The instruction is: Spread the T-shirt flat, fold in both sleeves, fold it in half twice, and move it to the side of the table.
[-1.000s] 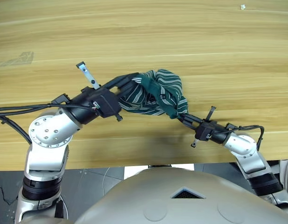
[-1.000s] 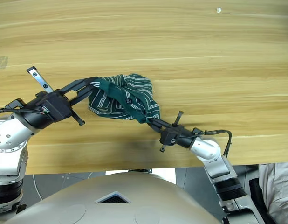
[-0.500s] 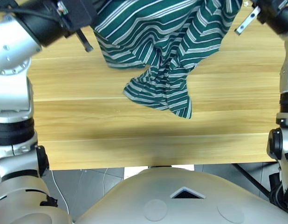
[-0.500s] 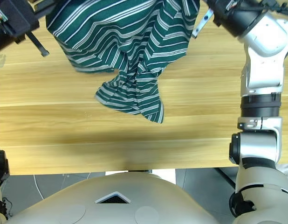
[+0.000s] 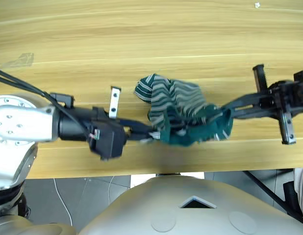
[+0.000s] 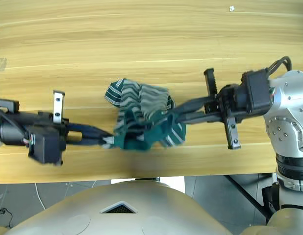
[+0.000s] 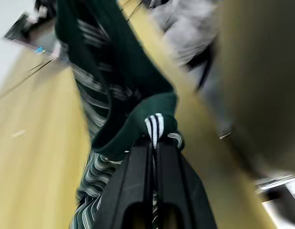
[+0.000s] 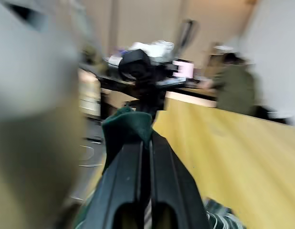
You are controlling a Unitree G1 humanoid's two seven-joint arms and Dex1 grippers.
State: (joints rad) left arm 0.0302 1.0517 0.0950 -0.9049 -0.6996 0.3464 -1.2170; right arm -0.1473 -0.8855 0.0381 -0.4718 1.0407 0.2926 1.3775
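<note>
The green T-shirt with white stripes (image 5: 183, 110) is held up bunched over the wooden table (image 5: 141, 39) near its front edge. My left gripper (image 5: 154, 133) comes in from the left and is shut on a green hem of the shirt (image 7: 154, 129). From the right, my right gripper (image 5: 225, 111) is shut on another fold of the shirt (image 8: 131, 126). The two grippers face each other, close together, with the crumpled cloth between them. Sleeves and collar cannot be told apart in the heap.
The table's front edge (image 5: 156, 172) runs just below the shirt. A small white scrap (image 5: 256, 6) lies at the far right. A faint grey mark (image 5: 19, 59) sits on the wood at the left. Bare wood stretches beyond the shirt.
Half a second ago both grippers were already close together with the shirt bunched between them. Now the right one is higher, and the shirt is held up bunched over the table.
</note>
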